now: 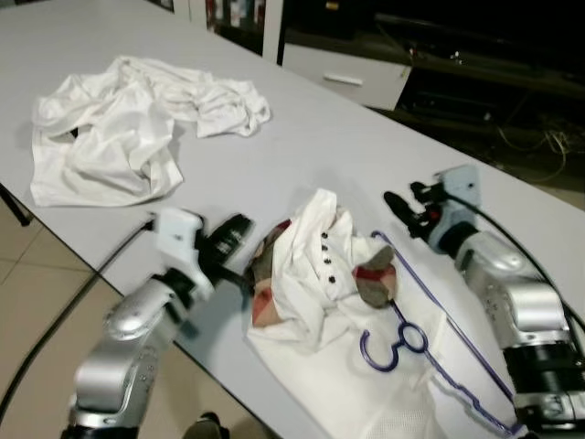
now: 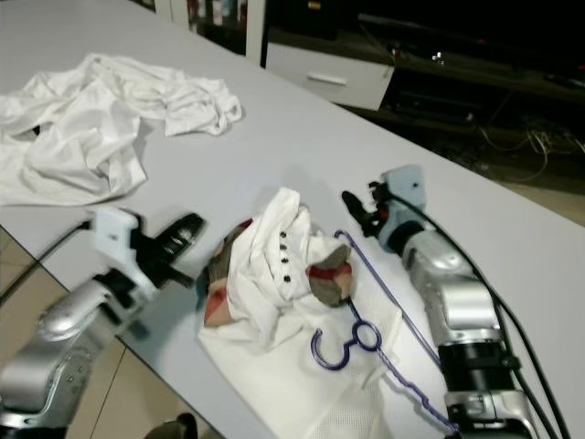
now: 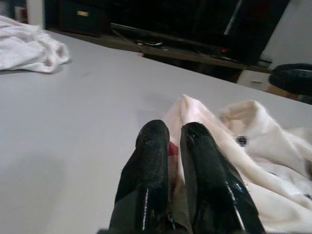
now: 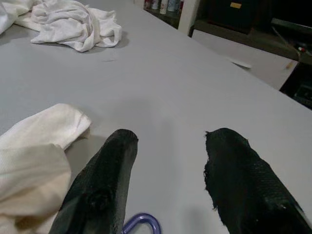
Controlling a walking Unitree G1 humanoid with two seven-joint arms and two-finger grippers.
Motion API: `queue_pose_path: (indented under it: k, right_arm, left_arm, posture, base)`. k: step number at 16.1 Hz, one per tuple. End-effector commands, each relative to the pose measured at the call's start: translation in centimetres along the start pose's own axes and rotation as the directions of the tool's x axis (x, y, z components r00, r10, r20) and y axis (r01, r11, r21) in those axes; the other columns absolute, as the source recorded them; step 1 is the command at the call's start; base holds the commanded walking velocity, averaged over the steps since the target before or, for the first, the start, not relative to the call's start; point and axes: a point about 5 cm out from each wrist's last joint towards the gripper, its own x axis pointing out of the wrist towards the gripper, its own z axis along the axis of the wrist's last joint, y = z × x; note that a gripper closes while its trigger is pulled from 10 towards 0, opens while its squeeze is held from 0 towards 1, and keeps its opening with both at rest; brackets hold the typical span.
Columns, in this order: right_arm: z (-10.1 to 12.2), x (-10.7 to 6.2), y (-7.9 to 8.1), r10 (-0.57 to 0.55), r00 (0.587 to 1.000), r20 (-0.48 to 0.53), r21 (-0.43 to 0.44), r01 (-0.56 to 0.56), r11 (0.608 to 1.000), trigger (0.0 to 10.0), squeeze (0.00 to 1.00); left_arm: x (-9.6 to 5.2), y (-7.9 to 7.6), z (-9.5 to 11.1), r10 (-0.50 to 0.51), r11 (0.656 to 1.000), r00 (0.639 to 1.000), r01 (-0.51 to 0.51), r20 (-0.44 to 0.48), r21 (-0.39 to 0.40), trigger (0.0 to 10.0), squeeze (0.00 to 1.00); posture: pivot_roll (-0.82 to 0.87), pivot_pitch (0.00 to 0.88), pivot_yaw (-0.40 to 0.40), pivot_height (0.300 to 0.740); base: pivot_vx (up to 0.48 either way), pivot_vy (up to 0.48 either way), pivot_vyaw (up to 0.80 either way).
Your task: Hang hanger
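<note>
We judged the purple hanger (image 1: 430, 343) light, stiff and slippery, best gripped near its hook; our right gripper (image 4: 168, 161) held jaws apart at its twelve o'clock, left gripper (image 3: 173, 146) jaws apart beside the shirt (image 1: 315, 274) on the worktop (image 1: 347, 146)

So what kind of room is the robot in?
Probably a living room at home. A big grey table holds a white buttoned shirt, a purple hanger and crumpled white laundry, and a low dark cabinet with a white drawer stands behind.

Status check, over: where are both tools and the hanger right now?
Left tool partly open, at the shirt's edge. Right tool open, over the table near the purple hanger's end. Hanger lies flat, tangled in the shirt.
</note>
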Motion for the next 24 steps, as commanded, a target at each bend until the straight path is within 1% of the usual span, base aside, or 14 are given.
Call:
queue_pose_path:
  k: [1,2,3,5,6,7,8,11,12,14,17,18,19,24]
  right_arm:
    - [1.2,0.1,0.7,0.068,0.998,0.016,0.006,-0.068,0.998,10.0,0.78]
    - [1.8,0.2,1.3,0.125,0.992,0.029,0.047,-0.127,0.991,10.0,1.00]
    - [2.2,0.2,1.6,0.152,0.988,0.038,0.068,-0.154,0.986,10.0,1.00]
    - [3.1,0.5,2.3,0.205,0.977,0.060,0.126,-0.212,0.969,10.0,1.00]
    - [3.3,1.0,2.9,0.216,0.975,0.056,0.148,-0.222,0.964,10.0,0.96]
    - [3.1,1.3,3.1,0.208,0.977,0.042,0.156,-0.212,0.965,10.0,0.59]
    - [2.7,1.6,3.5,0.200,0.980,0.013,0.170,-0.199,0.965,10.0,0.00]
    - [1.8,1.6,4.3,0.194,0.979,-0.068,0.180,-0.179,0.967,10.0,0.00]
    - [0.4,1.3,4.2,0.149,0.973,-0.177,0.121,-0.129,0.984,10.0,0.00]
    - [0.4,1.0,3.0,0.084,0.971,-0.225,0.094,-0.064,0.994,10.0,0.00]
    - [0.3,0.3,2.8,0.086,0.961,-0.262,0.108,-0.060,0.992,10.0,0.00]
    - [-0.2,0.1,2.9,0.093,0.953,-0.289,0.109,-0.064,0.992,5.8,0.00]
    - [-0.4,0.0,3.2,0.114,0.951,-0.288,0.121,-0.082,0.989,0.0,0.00]
    - [-0.2,-0.4,4.1,0.187,0.942,-0.280,0.167,-0.144,0.975,0.0,0.00]
  left_arm:
    - [0.3,0.2,0.2,0.003,1.000,1.000,-0.004,0.003,0.013,10.0,0.00]
    - [0.4,0.3,0.4,0.004,1.000,1.000,-0.004,0.007,0.026,10.0,0.00]
    - [0.4,0.3,0.4,0.001,0.999,1.000,-0.001,0.003,0.047,10.0,0.00]
    - [0.3,0.6,0.2,-0.017,0.984,0.999,0.026,-0.047,0.177,10.0,0.00]
    - [0.2,1.0,0.1,-0.032,0.962,0.996,0.053,-0.084,0.268,10.0,0.00]
    - [0.2,1.2,0.3,-0.032,0.959,0.996,0.054,-0.083,0.278,10.0,0.00]
    - [0.3,1.4,0.8,-0.028,0.958,0.997,0.047,-0.071,0.284,10.0,0.00]
    - [0.2,1.6,1.0,-0.026,0.952,0.997,0.045,-0.066,0.303,10.0,0.00]
    - [-0.1,1.4,0.6,-0.049,0.937,0.995,0.077,-0.092,0.340,10.0,0.00]
    - [0.0,1.3,0.5,-0.058,0.935,0.994,0.088,-0.097,0.344,10.0,0.00]
    - [0.2,1.2,0.5,-0.069,0.934,0.993,0.098,-0.097,0.343,10.0,0.00]
    - [0.3,1.2,0.5,-0.077,0.933,0.992,0.106,-0.097,0.344,10.0,0.00]
    - [0.6,1.1,0.5,-0.084,0.932,0.992,0.112,-0.096,0.345,10.0,0.00]
    - [0.9,0.7,0.4,-0.100,0.930,0.991,0.125,-0.089,0.345,10.0,0.00]
  posture:
    - [0.09,0.131,-0.167,0.740]
    - [0.09,0.131,-0.167,0.740]
    - [0.09,0.124,-0.168,0.740]
    - [0.09,0.115,-0.169,0.740]
    - [0.09,0.110,-0.169,0.740]
    - [0.09,0.108,-0.169,0.740]
    - [0.10,0.106,-0.170,0.740]
    - [0.10,0.102,-0.168,0.740]
    - [0.10,0.101,-0.167,0.740]
    - [0.10,0.100,-0.166,0.740]
    - [0.08,0.097,-0.163,0.740]
    - [0.08,0.097,-0.163,0.740]
    - [0.07,0.096,-0.163,0.740]
    - [0.06,0.096,-0.168,0.740]
  base:
    - [0.000,0.000,0.00]
    - [0.000,0.000,0.00]
    - [0.000,0.000,0.00]
    - [0.000,0.000,0.00]
    - [0.000,0.000,0.00]
    - [0.000,0.000,0.00]
    - [0.000,0.000,0.00]
    - [0.000,0.000,0.00]
    - [0.000,0.000,0.00]
    - [0.000,0.000,0.00]
    - [0.000,0.000,0.00]
    - [0.000,0.000,0.00]
    - [0.000,0.000,0.00]
    - [0.000,0.000,0.00]
